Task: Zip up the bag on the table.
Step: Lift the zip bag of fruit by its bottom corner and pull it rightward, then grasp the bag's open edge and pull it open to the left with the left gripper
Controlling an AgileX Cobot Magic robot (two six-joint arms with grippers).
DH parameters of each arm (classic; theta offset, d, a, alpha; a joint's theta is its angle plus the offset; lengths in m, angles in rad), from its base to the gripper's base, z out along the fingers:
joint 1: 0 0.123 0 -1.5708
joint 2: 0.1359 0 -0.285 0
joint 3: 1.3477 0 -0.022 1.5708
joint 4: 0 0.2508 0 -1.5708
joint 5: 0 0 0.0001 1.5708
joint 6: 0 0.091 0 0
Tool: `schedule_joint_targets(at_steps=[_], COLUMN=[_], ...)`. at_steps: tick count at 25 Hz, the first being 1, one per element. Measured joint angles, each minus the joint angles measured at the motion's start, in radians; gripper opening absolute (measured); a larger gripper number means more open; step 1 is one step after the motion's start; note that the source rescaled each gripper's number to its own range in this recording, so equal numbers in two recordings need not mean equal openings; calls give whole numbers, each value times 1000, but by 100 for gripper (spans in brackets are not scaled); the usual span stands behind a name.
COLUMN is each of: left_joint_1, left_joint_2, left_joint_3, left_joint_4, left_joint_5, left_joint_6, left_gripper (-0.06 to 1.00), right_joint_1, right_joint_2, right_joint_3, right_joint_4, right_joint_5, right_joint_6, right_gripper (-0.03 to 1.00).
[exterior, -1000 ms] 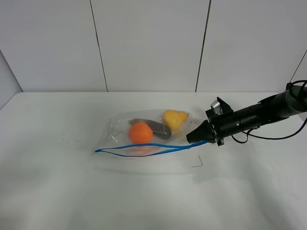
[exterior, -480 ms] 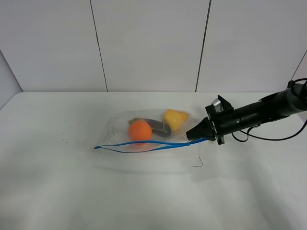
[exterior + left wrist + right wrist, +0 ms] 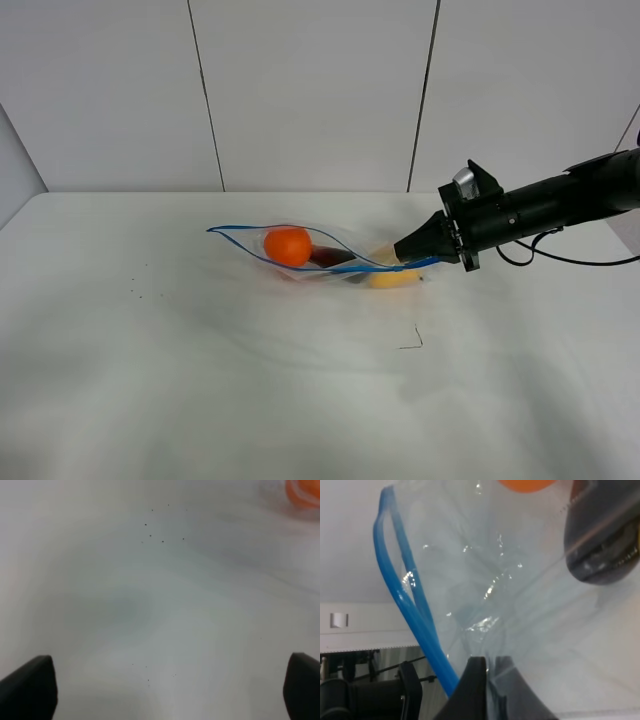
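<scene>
Bag (image 3: pixel 312 263) corner hidden inside right pincer (image 3: pixel 405 262)

— Do we find any writing to read here?

— No. We read no word, number or brand in any of the three views. The bag (image 3: pixel 320 258) shows us no print or label.

— What about the small pale square (image 3: pixel 338 620) in the right wrist view?

— We see only a plain patch there. It is too small and blurred for us to tell whether it carries any print.
</scene>
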Motion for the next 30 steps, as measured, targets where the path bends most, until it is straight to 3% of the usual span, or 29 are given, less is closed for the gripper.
schedule_joint_targets(at_steps=[19, 22, 26, 30], left_joint_1=[0, 0, 0, 0], left_joint_2=[0, 44, 226, 444], left_joint_3=[0, -7, -58, -167], left_joint_4=[-5, -76, -245, -236], left_joint_5=[-1, -13, -86, -191], left_joint_6=[5, 80, 265, 385], left_gripper=[93, 93, 92, 92], right_joint_1=[0, 0, 0, 0], right_joint_2=[-35, -35, -35, -35], right_joint_3=[0, 0, 0, 0], right_joint_4=[-20, -32, -47, -50], right_joint_5=[0, 0, 0, 0], right_joint_6=[24, 24, 28, 42], right_gripper=[0, 0, 0, 0])
